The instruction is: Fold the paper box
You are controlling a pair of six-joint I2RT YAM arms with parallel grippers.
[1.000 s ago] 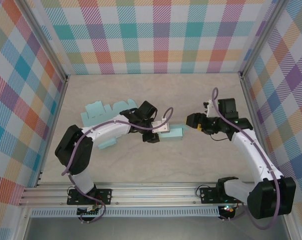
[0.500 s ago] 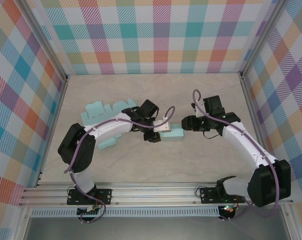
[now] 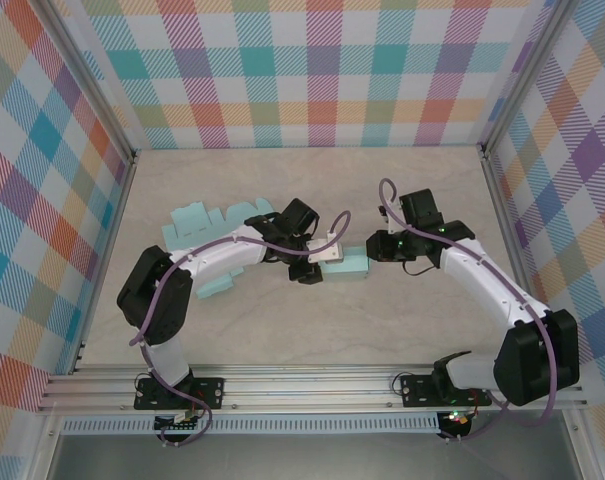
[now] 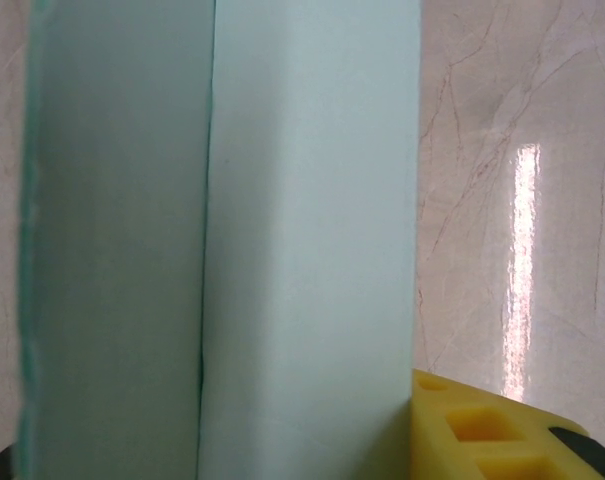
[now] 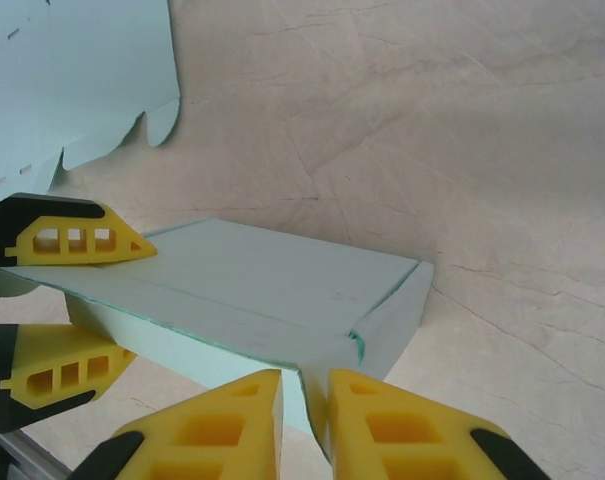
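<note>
The pale teal paper box (image 3: 350,266) lies in the middle of the table, partly folded into a flat block. My left gripper (image 3: 319,258) is shut on its left end. In the left wrist view the paper box (image 4: 282,200) runs straight up, with one yellow finger (image 4: 502,430) pressed to its side. My right gripper (image 3: 374,246) is at the box's right end. In the right wrist view my right gripper (image 5: 305,400) has its jaws nearly together on the thin upright end flap of the box (image 5: 262,285). The left gripper's fingers (image 5: 77,240) clamp the far end.
Flat unfolded teal sheets (image 3: 197,225) lie at the left, under the left arm, and show as a sheet (image 5: 72,80) in the right wrist view. A smaller teal piece (image 3: 217,285) sits nearer the front. Checked walls enclose the table (image 3: 312,330).
My right gripper has moved left to the box's right end and its jaws have narrowed from wide open onto the end flap. The left gripper and the box have barely moved.
</note>
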